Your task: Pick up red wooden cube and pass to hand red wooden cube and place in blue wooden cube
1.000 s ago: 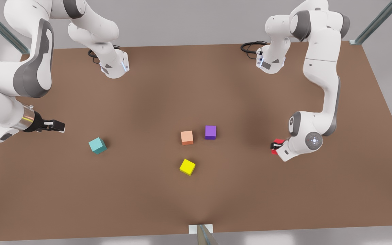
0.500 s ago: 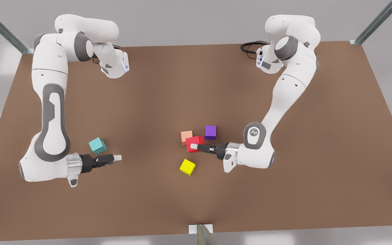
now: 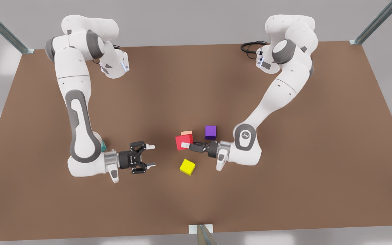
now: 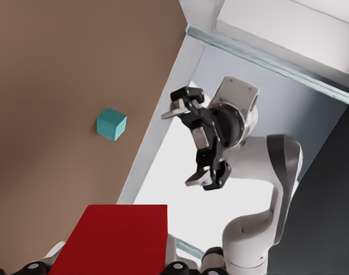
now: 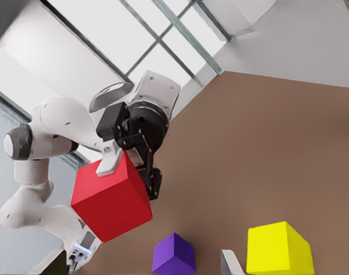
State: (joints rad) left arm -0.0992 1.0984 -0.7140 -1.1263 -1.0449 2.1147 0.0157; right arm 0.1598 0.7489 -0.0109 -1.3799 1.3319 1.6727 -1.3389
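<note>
The blue wooden cube [image 3: 103, 146] was largely hidden behind the right gripper's [image 3: 146, 156] arm. The red wooden cube [image 3: 184, 142] was held aloft by the left gripper [image 3: 184, 145]; the right's jaws were spread wide. Five cubes were counted.

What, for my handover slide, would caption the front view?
Left hand holds the red cube out toward the open right hand above the brown table.
</note>
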